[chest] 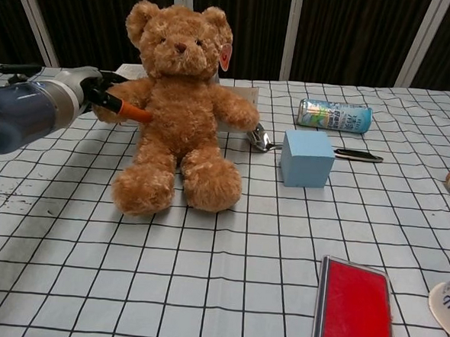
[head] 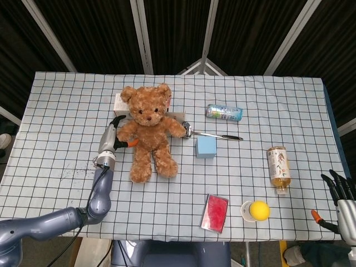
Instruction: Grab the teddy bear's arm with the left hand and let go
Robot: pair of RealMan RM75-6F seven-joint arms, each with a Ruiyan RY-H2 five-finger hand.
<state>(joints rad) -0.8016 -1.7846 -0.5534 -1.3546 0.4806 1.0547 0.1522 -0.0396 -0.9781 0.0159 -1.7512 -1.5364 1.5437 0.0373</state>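
Note:
The brown teddy bear (head: 147, 130) sits upright on the checked tablecloth, left of centre; in the chest view the teddy bear (chest: 179, 112) faces the camera. My left hand (head: 114, 140) is at the bear's side and is letting go of the arm on the left of the picture. In the chest view the left hand (chest: 100, 94) has its dark fingers open behind that arm and an orange-tipped finger (chest: 133, 112) under it. My right hand (head: 342, 192) hangs at the table's front right corner, fingers spread, holding nothing.
A white box (head: 119, 102) lies behind the bear. To its right are a blue cube (head: 206, 147), a ladle and a lying can (head: 224, 112). Further right lies a bottle (head: 278, 168); a red case (head: 217, 212) and a yellow ball (head: 258, 210) sit near the front edge.

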